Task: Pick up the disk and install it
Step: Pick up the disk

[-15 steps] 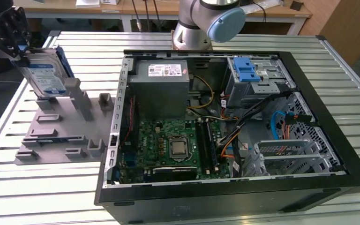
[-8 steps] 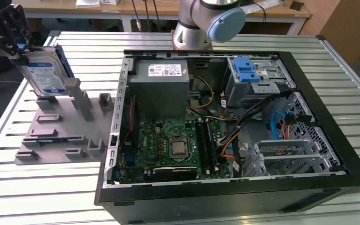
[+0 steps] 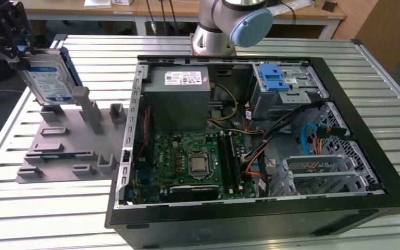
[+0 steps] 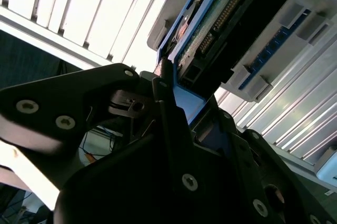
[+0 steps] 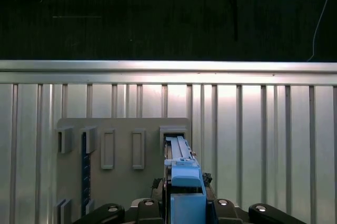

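Note:
The disk (image 3: 47, 78), silver with a blue-and-white label and a blue carrier frame, stands upright at the exterior view's far left. My gripper (image 3: 21, 56) is shut on its upper edge from above. The disk's lower edge sits right at the upright posts of the grey holder plate (image 3: 58, 151); I cannot tell whether it still touches them. In the first wrist view the disk (image 5: 181, 179) is seen edge-on between my fingers, over the holder plate (image 5: 121, 182). In the second wrist view the disk (image 4: 221, 18) juts out past one black finger (image 4: 166, 103).
The open computer case (image 3: 374, 156) lies on the slatted metal table (image 3: 61, 219), to the exterior view's right of the holder plate. Inside are a motherboard (image 3: 193, 161), a power supply (image 3: 179, 88) and a drive bay with a bright blue latch (image 3: 276, 78). The arm's base (image 3: 217, 31) stands behind the case.

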Robot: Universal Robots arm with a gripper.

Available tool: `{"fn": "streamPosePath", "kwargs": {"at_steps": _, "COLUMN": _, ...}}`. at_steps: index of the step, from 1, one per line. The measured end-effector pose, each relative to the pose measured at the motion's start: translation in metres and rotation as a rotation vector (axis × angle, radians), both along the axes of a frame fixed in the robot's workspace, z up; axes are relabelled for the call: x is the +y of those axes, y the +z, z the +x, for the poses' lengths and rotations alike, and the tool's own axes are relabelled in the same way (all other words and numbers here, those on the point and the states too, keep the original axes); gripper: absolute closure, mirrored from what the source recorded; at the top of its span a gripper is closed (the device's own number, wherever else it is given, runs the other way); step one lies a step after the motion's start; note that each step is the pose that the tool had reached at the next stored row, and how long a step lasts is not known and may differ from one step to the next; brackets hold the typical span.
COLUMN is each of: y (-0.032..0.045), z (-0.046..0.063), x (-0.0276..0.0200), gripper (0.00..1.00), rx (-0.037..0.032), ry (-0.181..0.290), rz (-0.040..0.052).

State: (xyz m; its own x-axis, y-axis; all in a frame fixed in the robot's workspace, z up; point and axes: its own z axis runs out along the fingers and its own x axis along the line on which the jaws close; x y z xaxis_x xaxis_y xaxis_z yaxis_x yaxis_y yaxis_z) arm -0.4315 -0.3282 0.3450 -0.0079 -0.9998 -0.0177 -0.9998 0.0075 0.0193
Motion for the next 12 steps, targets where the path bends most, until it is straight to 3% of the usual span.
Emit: {"fn": "streamPosePath", "kwargs": {"at_steps": 12, "y": 0.0102, "z": 0.0, "x": 0.0, "gripper": 0.64, "rx": 0.0, "ry": 0.0, "rz": 0.0}}
